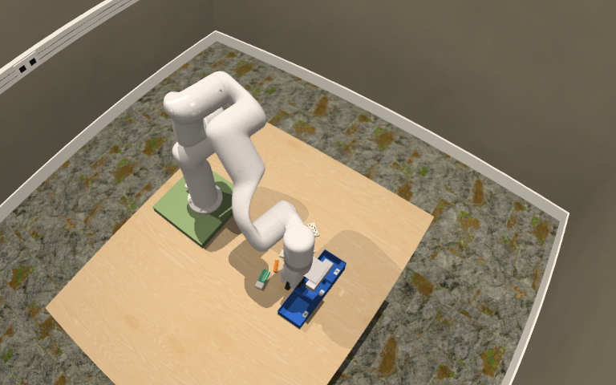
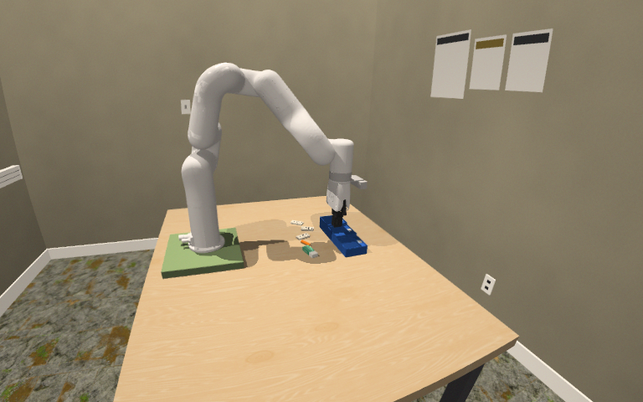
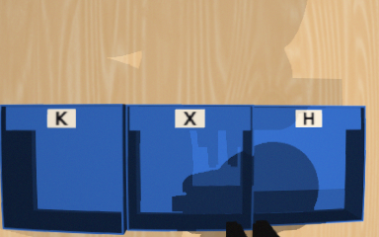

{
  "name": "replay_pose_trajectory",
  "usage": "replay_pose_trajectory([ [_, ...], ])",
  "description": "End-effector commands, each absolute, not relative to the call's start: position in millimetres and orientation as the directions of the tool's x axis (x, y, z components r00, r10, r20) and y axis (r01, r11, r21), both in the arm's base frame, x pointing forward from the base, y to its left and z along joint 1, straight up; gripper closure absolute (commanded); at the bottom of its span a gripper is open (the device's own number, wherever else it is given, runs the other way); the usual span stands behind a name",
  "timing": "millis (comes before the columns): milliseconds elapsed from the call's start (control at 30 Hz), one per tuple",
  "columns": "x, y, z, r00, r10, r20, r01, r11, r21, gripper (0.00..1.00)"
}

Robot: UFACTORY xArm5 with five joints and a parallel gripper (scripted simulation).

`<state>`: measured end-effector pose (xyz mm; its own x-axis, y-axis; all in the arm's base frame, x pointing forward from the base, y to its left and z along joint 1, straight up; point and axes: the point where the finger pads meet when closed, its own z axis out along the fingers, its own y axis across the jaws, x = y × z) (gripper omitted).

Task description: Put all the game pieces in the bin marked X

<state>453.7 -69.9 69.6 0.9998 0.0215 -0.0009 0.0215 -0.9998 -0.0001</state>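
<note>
Three blue bins stand in a row (image 1: 296, 310) (image 2: 351, 245), marked K (image 3: 78, 168), X (image 3: 159, 163) and H (image 3: 336, 148) in the wrist view. All three look empty. My gripper (image 1: 286, 285) (image 2: 336, 218) (image 3: 248, 228) is shut with nothing between its fingers. It hangs just above the near wall of the row, about where X meets H. Three white dominoes (image 2: 296, 222) (image 2: 307, 228) (image 2: 303, 235) lie on the table left of the bins. In the top view one domino (image 1: 313, 229) shows beyond the wrist; the arm hides the others.
An orange piece (image 1: 276, 265) (image 2: 306, 243) and a green and white block (image 1: 262, 279) (image 2: 311, 252) lie on the table left of the bins. The arm's green base plate (image 1: 172, 209) (image 2: 200, 261) is at the back left.
</note>
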Motion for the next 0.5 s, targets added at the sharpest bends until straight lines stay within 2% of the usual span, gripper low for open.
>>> replay_pose_trajectory([
  [0, 455, -70, 71, 1.0, 0.022, 0.002, 0.022, -1.0, 0.006, 0.91],
  [467, 455, -60, 71, 1.0, 0.022, 0.002, 0.022, -1.0, 0.006, 0.91],
])
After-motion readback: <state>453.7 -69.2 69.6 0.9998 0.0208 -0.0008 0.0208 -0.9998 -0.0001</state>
